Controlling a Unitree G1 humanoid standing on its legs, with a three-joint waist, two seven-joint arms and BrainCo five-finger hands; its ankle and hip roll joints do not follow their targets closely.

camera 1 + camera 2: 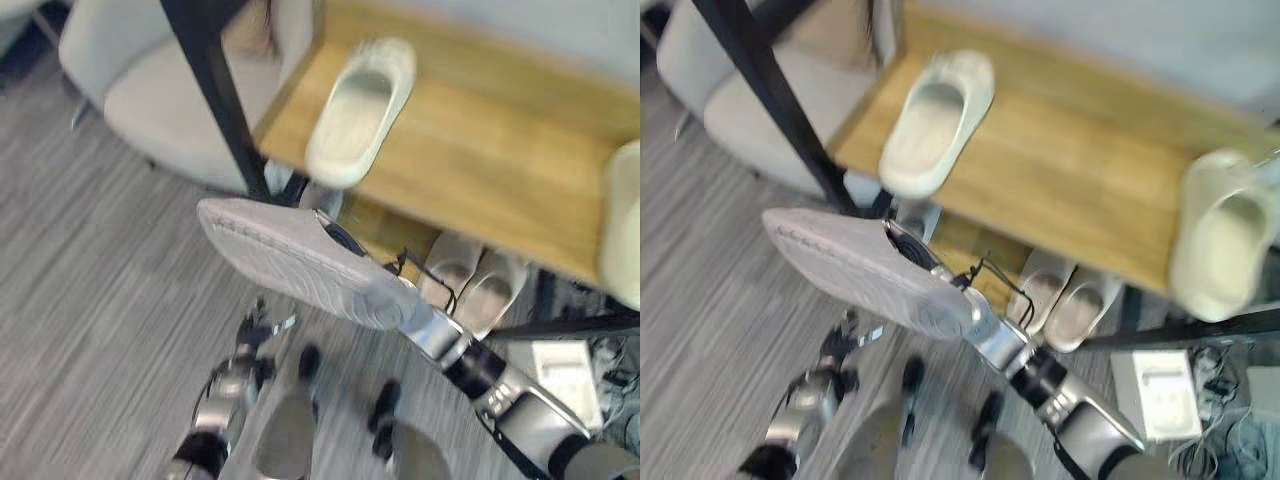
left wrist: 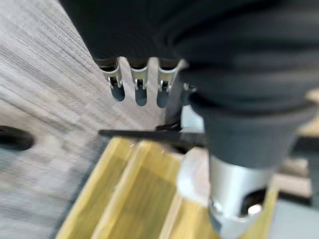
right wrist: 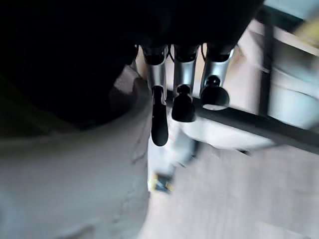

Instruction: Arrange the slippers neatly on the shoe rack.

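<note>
The right hand [image 1: 415, 310] was clamped on a grey slipper [image 1: 300, 260], holding it sole-up in the air in front of the shoe rack [image 1: 480, 160], with the toe pointing away toward the robot's left. In the right wrist view the fingers [image 3: 183, 102] curled down beside the slipper's pale grey body (the thumb itself could not be made out there).

On the rack's wooden top shelf lay a cream slipper [image 1: 360, 110], opening upward, its heel hanging just over the front edge near the black upright post [image 1: 215, 90]. A second cream slipper [image 1: 1225, 235] sat at the shelf's right end, well apart from the first. On the lower shelf, beneath the top board, a pair of beige slippers [image 1: 470, 280] rested side by side, touching each other.

The left hand [image 1: 262, 330] hung low over the grey floor [image 1: 90, 300], holding nothing; in its own wrist view its fingers [image 2: 141, 84] were straight and slightly apart, with the yellowish wood of the rack beyond them.

A pale upholstered chair [image 1: 160, 80] stood behind the post, just beside the rack's left end.
</note>
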